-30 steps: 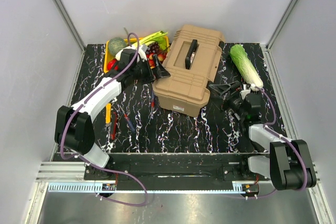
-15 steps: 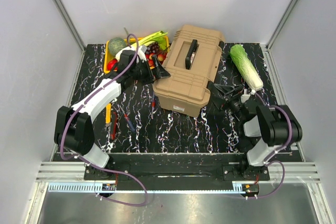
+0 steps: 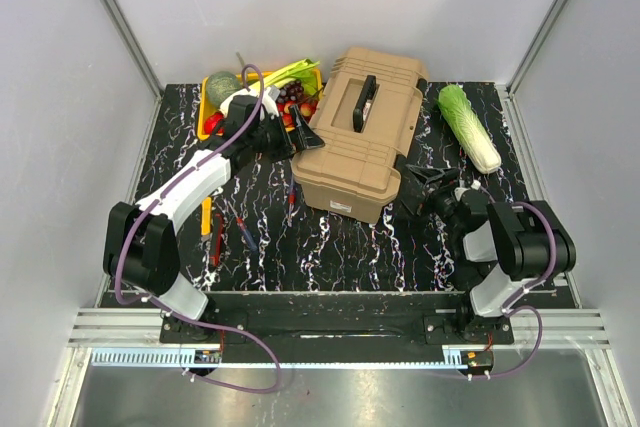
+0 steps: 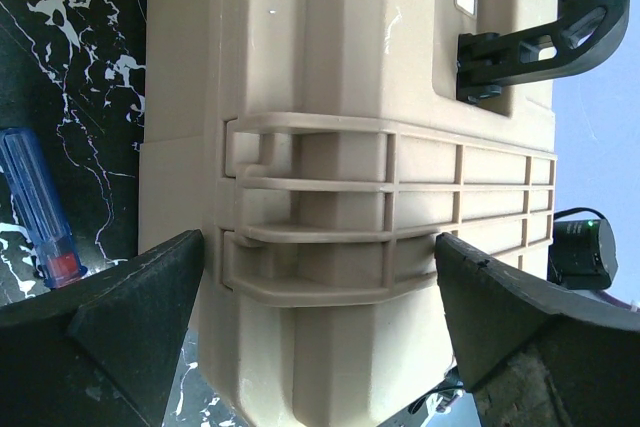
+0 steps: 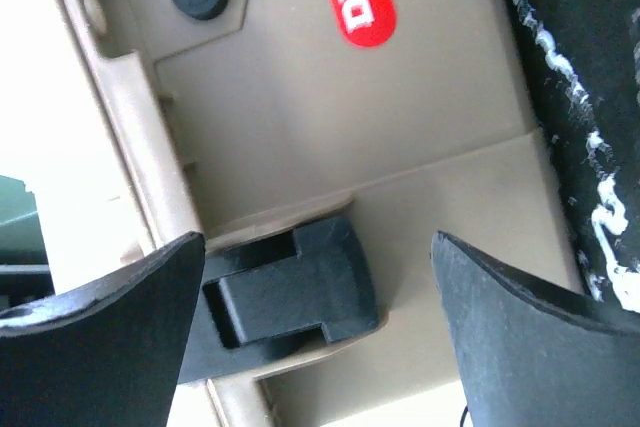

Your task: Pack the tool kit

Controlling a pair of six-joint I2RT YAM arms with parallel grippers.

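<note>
The tan ribbed toolbox (image 3: 360, 142) stands shut mid-table, its black handle (image 3: 363, 102) on top. My left gripper (image 3: 290, 137) is open at its left end; in the left wrist view the gripper (image 4: 320, 277) has one finger on each side of the ribbed corner (image 4: 350, 147). My right gripper (image 3: 418, 179) is open at the box's right front side; in the right wrist view the gripper (image 5: 318, 267) frames a black latch (image 5: 290, 292). Small hand tools lie left of the box: a yellow handle (image 3: 206, 217), a red one (image 3: 216, 247), a blue one (image 3: 245, 232), and a blue screwdriver (image 4: 35, 202).
A yellow crate (image 3: 204, 117) of vegetables and fruit stands at the back left, right behind my left arm. A green cabbage (image 3: 468, 127) lies at the back right. Grey walls close in the table on three sides.
My right arm has lowered its gripper a little. The left arm and the toolbox have not moved.
</note>
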